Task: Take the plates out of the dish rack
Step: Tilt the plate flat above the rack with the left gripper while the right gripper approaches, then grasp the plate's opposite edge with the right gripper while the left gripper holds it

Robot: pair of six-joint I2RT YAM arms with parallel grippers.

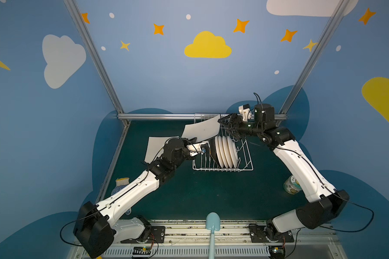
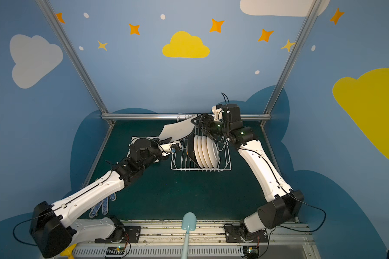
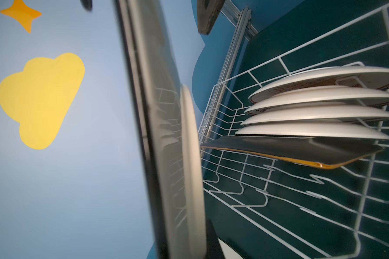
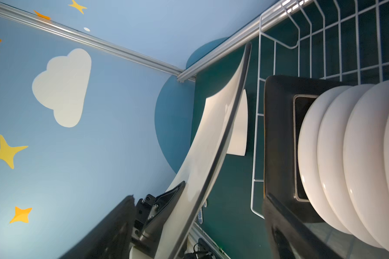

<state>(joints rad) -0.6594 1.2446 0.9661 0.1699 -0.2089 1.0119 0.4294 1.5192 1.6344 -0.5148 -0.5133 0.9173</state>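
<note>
A large cream square plate point(image 1: 202, 130) point(image 4: 213, 139) hangs tilted over the dish rack's point(image 1: 245, 167) left side. My left gripper point(image 1: 202, 144) point(image 3: 184, 235) is shut on its lower edge. My right gripper point(image 1: 226, 123) point(image 4: 198, 201) stands open at the plate's far upper corner, which passes between its jaws. In the rack a black square plate point(image 1: 212, 150) point(image 3: 290, 150) and several round white plates point(image 1: 227, 151) point(image 4: 346, 157) stand on edge. A second cream square plate point(image 1: 155, 145) lies flat on the table, left of the rack and partly under my left arm.
An aluminium frame rail point(image 1: 157, 116) runs just behind the rack. A dotted glove with a yellow sponge point(image 1: 121, 181) lies at the table's left edge. A printed jar point(image 1: 291, 183) sits behind my right arm. A light-blue shovel point(image 1: 212, 222) rests at the front edge.
</note>
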